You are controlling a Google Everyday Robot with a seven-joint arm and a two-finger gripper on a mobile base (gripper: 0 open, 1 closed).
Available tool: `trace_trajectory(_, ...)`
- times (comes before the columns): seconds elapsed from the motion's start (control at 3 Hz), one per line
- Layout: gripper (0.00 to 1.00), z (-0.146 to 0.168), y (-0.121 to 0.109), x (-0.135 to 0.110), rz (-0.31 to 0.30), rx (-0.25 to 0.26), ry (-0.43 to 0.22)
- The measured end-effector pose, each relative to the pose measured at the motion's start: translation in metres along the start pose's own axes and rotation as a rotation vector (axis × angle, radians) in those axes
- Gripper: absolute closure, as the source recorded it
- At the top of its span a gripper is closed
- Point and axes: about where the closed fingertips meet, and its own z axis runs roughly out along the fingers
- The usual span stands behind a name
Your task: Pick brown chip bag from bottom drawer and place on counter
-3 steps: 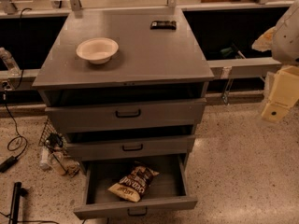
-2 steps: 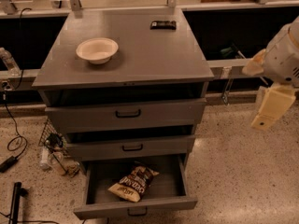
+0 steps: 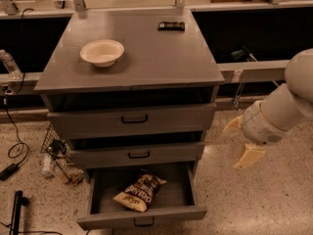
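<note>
The brown chip bag (image 3: 140, 191) lies crinkled in the open bottom drawer (image 3: 142, 218), tan-yellow end toward the front left. The two drawers above are slightly open. The counter (image 3: 146, 58) is the grey top of the cabinet. My gripper (image 3: 240, 144) hangs to the right of the cabinet at about middle-drawer height, above and right of the bag. Its two cream fingers (image 3: 248, 156) are spread apart with nothing between them. The white arm runs up to the right edge.
A white bowl (image 3: 101, 52) sits on the counter's left part. A small flat black bar (image 3: 171, 26) lies at its back right. Cables and clutter (image 3: 57, 161) lie on the floor left of the cabinet. A railing (image 3: 254, 71) runs behind.
My arm and gripper have moved down and left, from beside the counter's right edge toward the cabinet's lower right side. The bag and drawer have not moved.
</note>
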Motion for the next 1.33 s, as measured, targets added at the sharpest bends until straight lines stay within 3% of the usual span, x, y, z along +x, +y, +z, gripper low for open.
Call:
trace_trajectory(0.33, 0.14, 0.069, 0.008, -0.002, -0.228, -0.029, 0.004)
trace_trajectory(0.67, 0.00, 0.137, 0.021, -0.012, -0.458, -0.042, 0.019)
trace_trajectory(1.0, 0.00, 0.213, 0.035, -0.035, -0.686, -0.023, 0.034)
trace_trajectory(1.33, 0.00, 0.210, 0.030, -0.034, -0.680, -0.001, 0.037)
